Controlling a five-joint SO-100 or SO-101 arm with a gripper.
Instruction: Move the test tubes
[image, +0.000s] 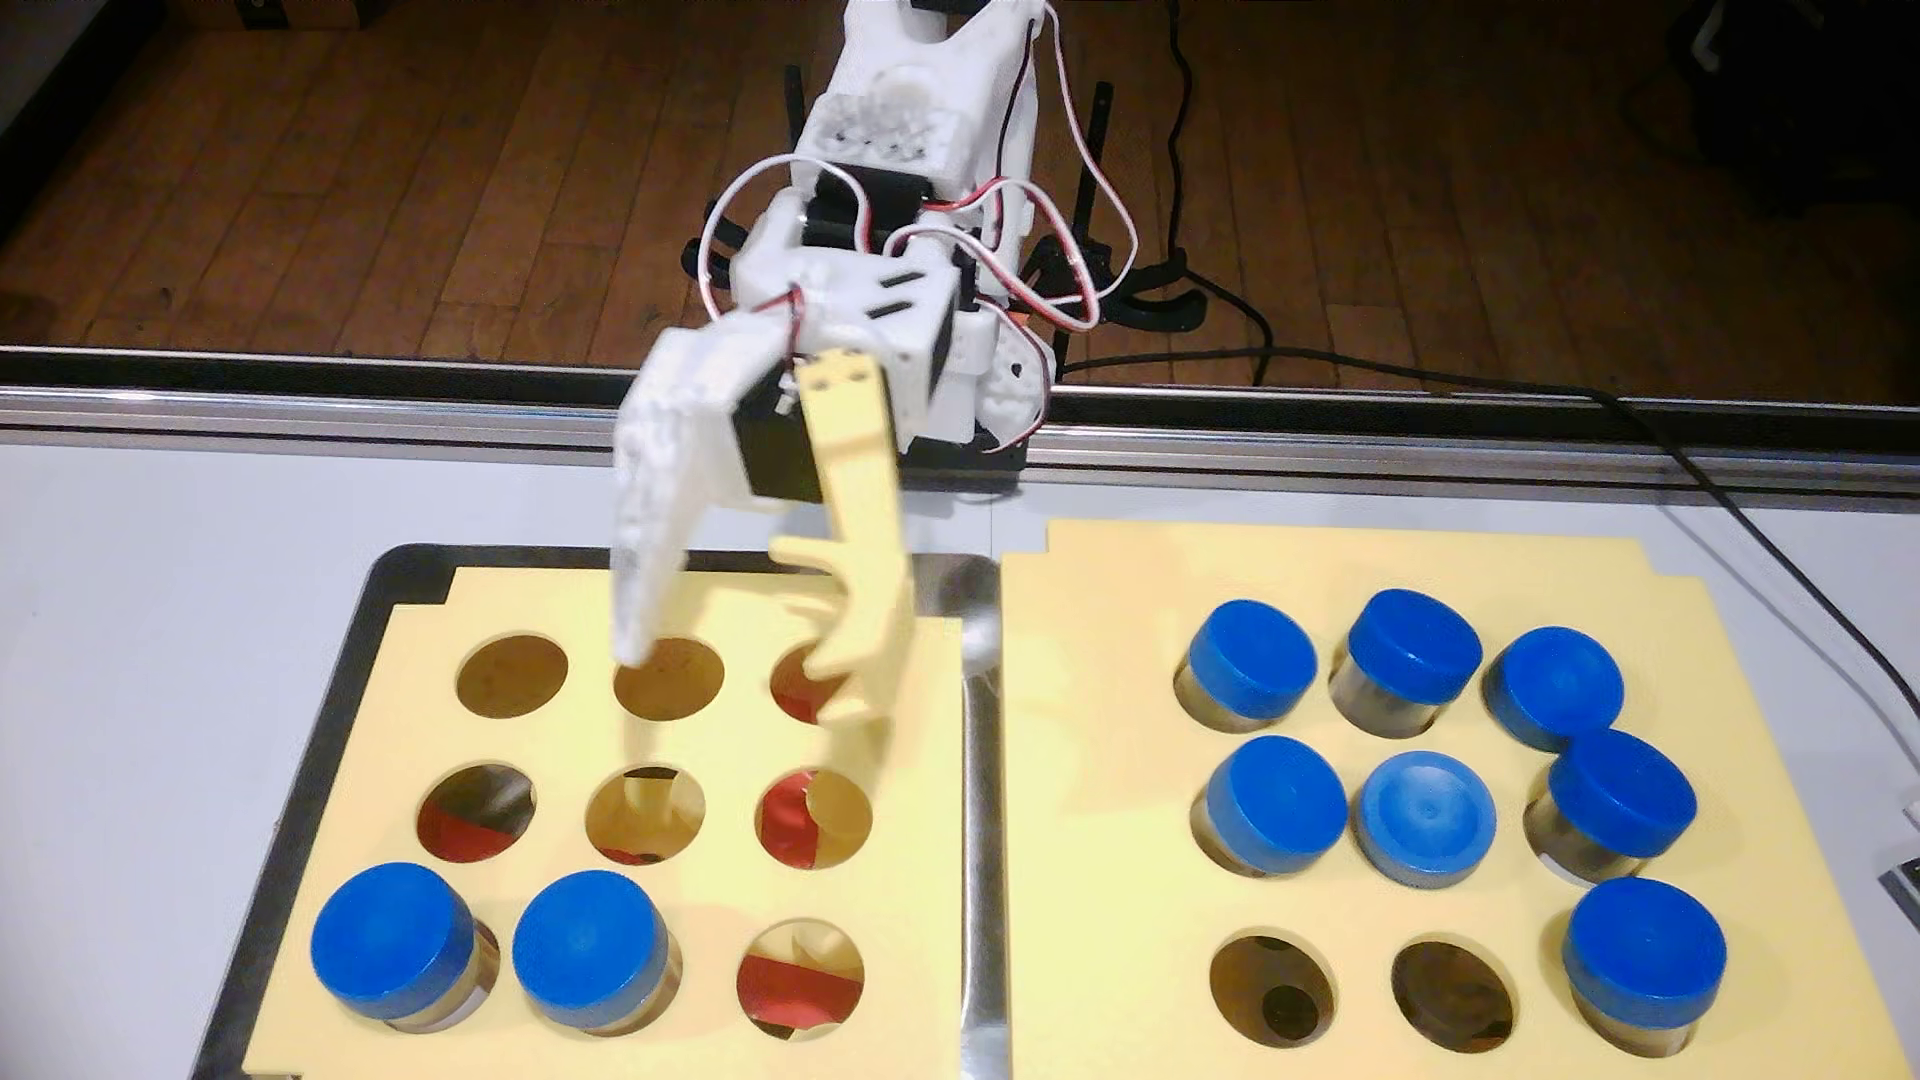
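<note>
Two test tubes, clear vials with blue caps, stand in the front row of the left foam board (343, 727): one (393, 940) at the left, one (589, 950) in the middle. Several more fill the right foam board (1091, 727), among them the back-left one (1252, 659), the centre one (1425, 815) and the front-right one (1645, 950). My gripper (746, 680) hangs open and empty above the back row of the left board. Its white finger (644, 561) is on the left and its yellow finger (868, 582) on the right.
The left board lies in a metal tray (977, 831) and has several empty holes. Two front holes (1273, 997) (1449, 997) of the right board are empty. The arm's base (966, 415) is clamped to a rail at the table's far edge. Cables run at far right.
</note>
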